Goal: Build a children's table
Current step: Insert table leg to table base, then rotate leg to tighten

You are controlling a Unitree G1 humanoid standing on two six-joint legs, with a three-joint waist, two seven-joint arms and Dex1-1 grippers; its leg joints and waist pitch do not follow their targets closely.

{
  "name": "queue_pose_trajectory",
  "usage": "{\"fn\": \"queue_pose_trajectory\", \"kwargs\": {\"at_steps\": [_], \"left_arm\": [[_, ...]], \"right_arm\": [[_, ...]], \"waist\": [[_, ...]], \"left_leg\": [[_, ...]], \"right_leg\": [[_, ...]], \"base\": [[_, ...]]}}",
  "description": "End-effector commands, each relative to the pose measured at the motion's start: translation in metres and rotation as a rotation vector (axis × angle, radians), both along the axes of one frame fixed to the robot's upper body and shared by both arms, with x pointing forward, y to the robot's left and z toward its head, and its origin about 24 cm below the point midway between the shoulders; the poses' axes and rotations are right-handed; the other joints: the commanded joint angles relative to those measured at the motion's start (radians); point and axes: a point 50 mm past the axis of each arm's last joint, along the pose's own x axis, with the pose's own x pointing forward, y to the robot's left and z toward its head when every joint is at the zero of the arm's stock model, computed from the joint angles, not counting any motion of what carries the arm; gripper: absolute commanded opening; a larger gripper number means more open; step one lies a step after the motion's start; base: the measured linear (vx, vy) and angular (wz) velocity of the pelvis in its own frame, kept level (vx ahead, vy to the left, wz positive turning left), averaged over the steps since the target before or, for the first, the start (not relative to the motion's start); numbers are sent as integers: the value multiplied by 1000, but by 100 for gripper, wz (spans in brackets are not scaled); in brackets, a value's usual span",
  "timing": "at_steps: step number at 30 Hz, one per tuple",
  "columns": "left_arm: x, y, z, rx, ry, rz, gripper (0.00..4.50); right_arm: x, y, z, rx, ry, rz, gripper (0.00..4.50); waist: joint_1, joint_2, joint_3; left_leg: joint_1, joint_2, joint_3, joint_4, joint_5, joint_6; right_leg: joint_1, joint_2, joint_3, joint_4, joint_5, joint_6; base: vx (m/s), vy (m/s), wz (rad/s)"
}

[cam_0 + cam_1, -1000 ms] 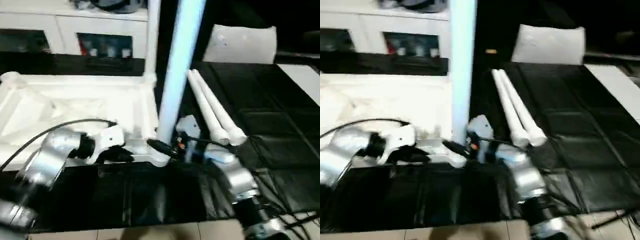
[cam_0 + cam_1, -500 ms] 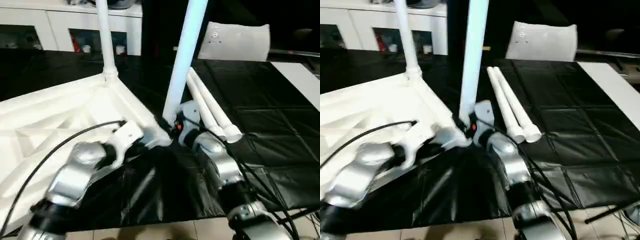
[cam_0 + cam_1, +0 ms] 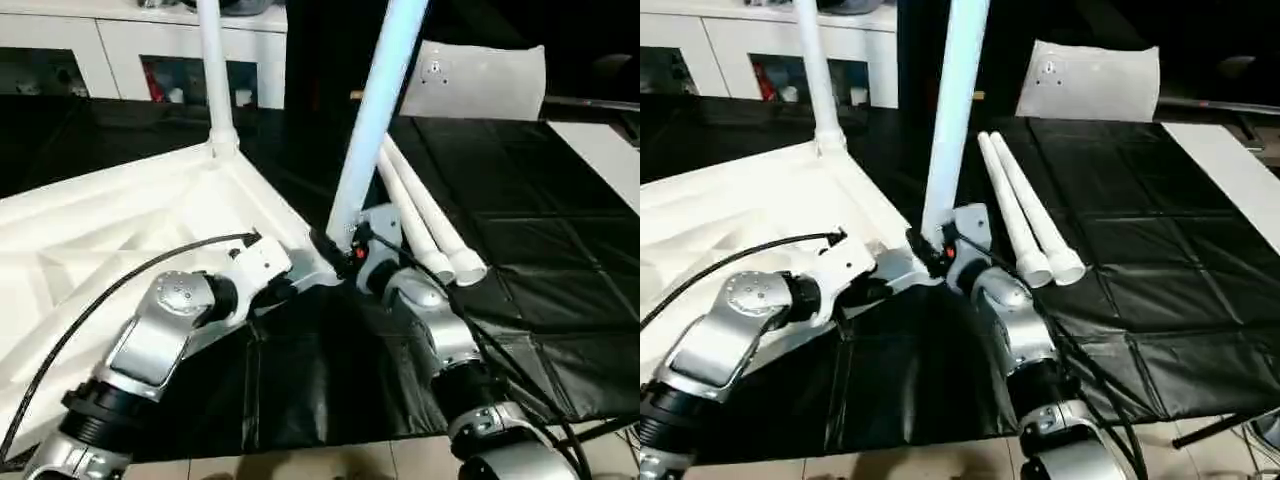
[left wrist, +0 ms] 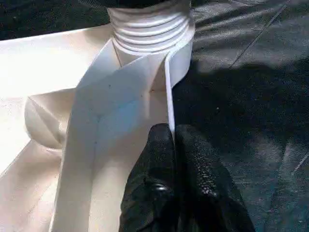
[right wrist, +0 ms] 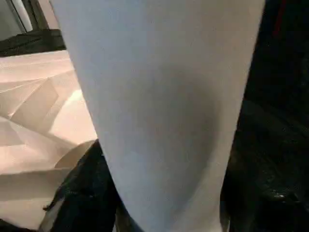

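The white tabletop (image 3: 120,230) lies underside up on the black-covered table, with its ribs showing. One white leg (image 3: 213,80) stands upright in its far corner socket. A second leg (image 3: 375,110) rises, slightly tilted, from the near corner socket (image 4: 152,29). My left gripper (image 4: 171,133) is shut on the thin rim of the tabletop just beside that socket. My right gripper (image 3: 345,250) sits at the base of the second leg, which passes very close in front of the right wrist view (image 5: 159,111). Two loose legs (image 3: 425,225) lie side by side to the right.
A white chair back stands at the back right. A white board strip (image 3: 600,150) runs along the right edge. White cabinets (image 3: 120,50) stand behind the table. Black sheeting (image 3: 540,280) covers the table to the right and front.
The tabletop has swung round its near corner, carrying the far standing leg to the left. My left arm has followed it. The loose legs have stayed where they were, and the view has shifted a little.
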Motion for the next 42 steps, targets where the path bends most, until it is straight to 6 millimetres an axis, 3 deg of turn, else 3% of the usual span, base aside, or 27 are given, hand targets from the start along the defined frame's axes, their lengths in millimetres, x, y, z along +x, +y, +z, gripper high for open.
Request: {"fn": "queue_pose_trajectory", "kwargs": {"at_steps": [1, 5, 7, 11, 15, 21, 24, 26, 28, 33, 42], "left_arm": [[2, 6, -14, 83, 12, 34, 0], [8, 11, -14, 51, 24, 16, 0], [9, 12, -13, 28, 34, -9, 0], [8, 14, -11, 6, 53, -119, 0], [8, 19, -13, 27, 73, -218, 0], [0, 33, -14, 123, 187, -472, 0], [0, 34, -12, 122, 212, -524, 0], [1, 35, -11, 128, 228, -552, 0], [2, 34, -9, 149, 231, -594, 0], [4, 32, -6, 169, 243, -668, 0], [5, 23, -4, 171, 258, -757, 0]], "right_arm": [[-13, 6, -23, -17, 113, 63, 317], [-19, -2, -22, -35, 75, 127, 360], [-21, -7, -23, -51, 69, 122, 385], [-31, -25, -22, -50, 62, 157, 416], [-41, -46, -16, -60, 45, 235, 448], [-46, -75, 10, -150, -57, 388, 448], [-47, -78, 12, -231, -76, 456, 448], [-47, -78, 12, -274, -74, 503, 448], [-47, -76, 14, -268, -65, 560, 448], [-49, -68, 17, -247, -55, 677, 448], [-37, -59, 16, -247, -50, 718, 366]], "waist": [[0, 23, -26], [8, 27, -37], [11, 26, -37], [19, 26, -40], [23, 30, -46], [27, 28, -47], [27, 27, -46], [28, 28, -48], [30, 23, -51], [37, 21, -52], [54, 22, -54]], "left_leg": [[-3, 72, -33, -77, -285, -1], [-3, 72, -25, -68, -198, 21], [-9, 71, -25, -69, -171, 27], [-9, 69, -23, -63, -135, 44], [-7, 69, -22, -56, -74, 74], [-4, 70, -21, -52, -73, 92], [-5, 68, -20, -51, -96, 81], [-3, 71, -19, -50, -85, 76], [-4, 69, -19, -46, -54, 91], [-4, 71, -18, -42, -37, 114], [-1, 72, -16, -40, -40, 90]], "right_leg": [[11, -97, 77, -101, -301, -164], [18, -95, 76, -87, -163, -189], [24, -94, 74, -82, -116, -200], [32, -97, 74, -79, -86, -200], [39, -92, 71, -67, 44, -218], [43, -94, 69, -61, 53, -241], [42, -97, 68, -65, 9, -251], [42, -98, 69, -61, 14, -257], [43, -96, 68, -53, 70, -272], [44, -98, 67, -47, 97, -282], [43, -100, 65, -43, 82, -288]], "base": [[0, 0, 0], [0, 0, 0], [0, 0, 0], [0, 0, 0], [0, 0, 0], [0, 0, 0], [0, 0, 0], [0, 0, 0], [0, 0, 0], [0, 0, 0], [0, 0, 0]]}}
